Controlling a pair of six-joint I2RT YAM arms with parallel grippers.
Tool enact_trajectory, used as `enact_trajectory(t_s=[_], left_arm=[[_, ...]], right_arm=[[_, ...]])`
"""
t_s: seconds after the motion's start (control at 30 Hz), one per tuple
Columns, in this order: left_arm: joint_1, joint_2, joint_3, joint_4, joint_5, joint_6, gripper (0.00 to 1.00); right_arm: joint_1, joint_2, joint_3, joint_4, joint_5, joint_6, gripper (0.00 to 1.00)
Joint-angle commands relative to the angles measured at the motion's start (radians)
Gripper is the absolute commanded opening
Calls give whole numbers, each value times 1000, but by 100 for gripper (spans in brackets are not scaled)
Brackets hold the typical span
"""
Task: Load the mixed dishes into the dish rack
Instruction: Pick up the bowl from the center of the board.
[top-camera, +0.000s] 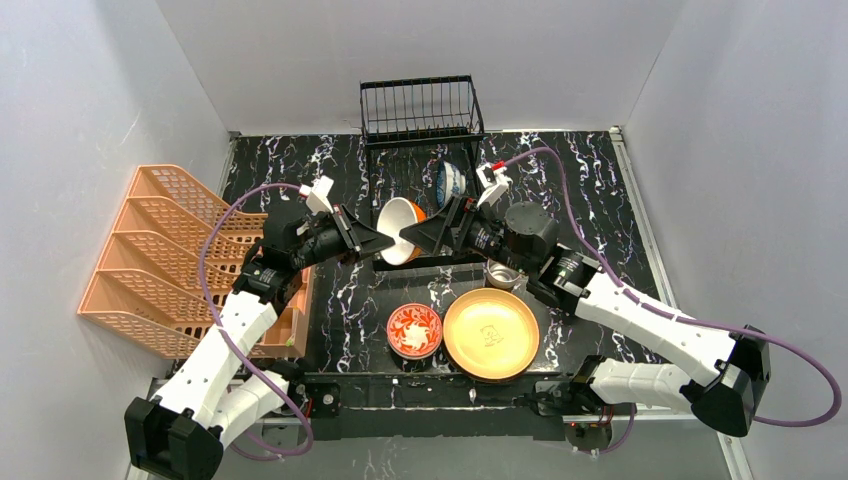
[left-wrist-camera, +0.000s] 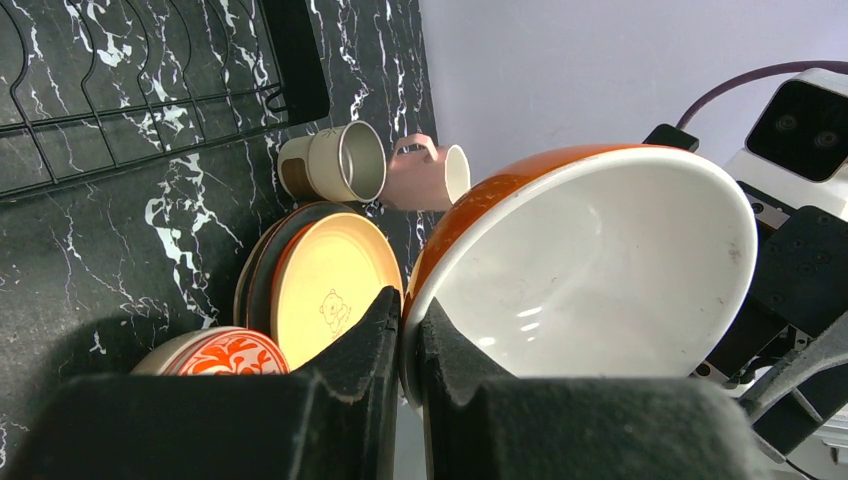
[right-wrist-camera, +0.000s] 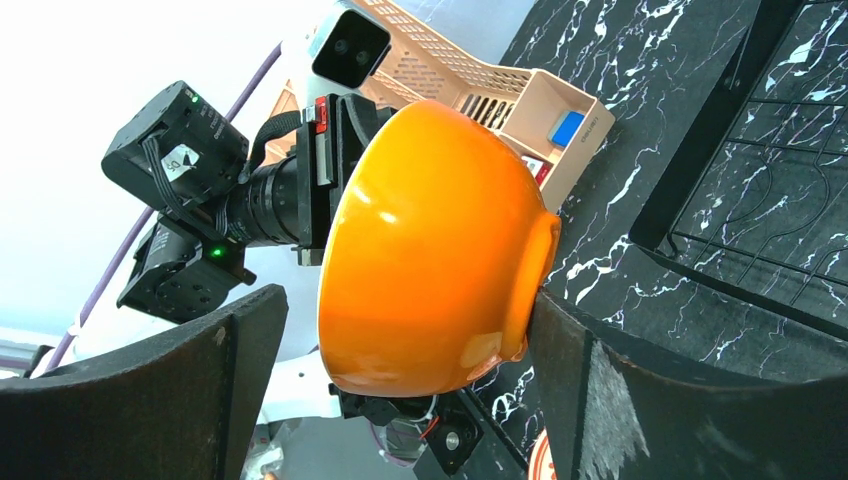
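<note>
At centre of top view, our left gripper (top-camera: 384, 244) clamps orange bowl (top-camera: 400, 228) by rim. Our right gripper (top-camera: 424, 236) straddles it from right, jaws wide. Dish rack (top-camera: 420, 100) sits just beyond, upper centre.

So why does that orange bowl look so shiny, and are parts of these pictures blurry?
Right wrist view: glare streaks the orange bowl, background washed out white, near fingers dark and soft. Left wrist view: small glints inside the bowl. Top view: even light, slightly soft.
</note>
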Motion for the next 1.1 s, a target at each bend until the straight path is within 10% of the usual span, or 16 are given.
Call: enact_trajectory(t_s=[0.0,0.43,0.7,0.8,1.07], left_arm=[[5,-23,19,8,22,13,0],[5,-15,58,-44,13,60,0],[4,-15,53,-48,15,59,0],[5,-11,57,-59,11,60,0],[4,-11,83,-119,-24,90,39]], right_arm=[[11,-30,41,61,16,-6,95],[16,-22,49,34,51,-8,83],[16,-22,47,37,61,-1,6],[16,-23,49,30,71,3,1],[17,-31,51,17,89,-4,1]])
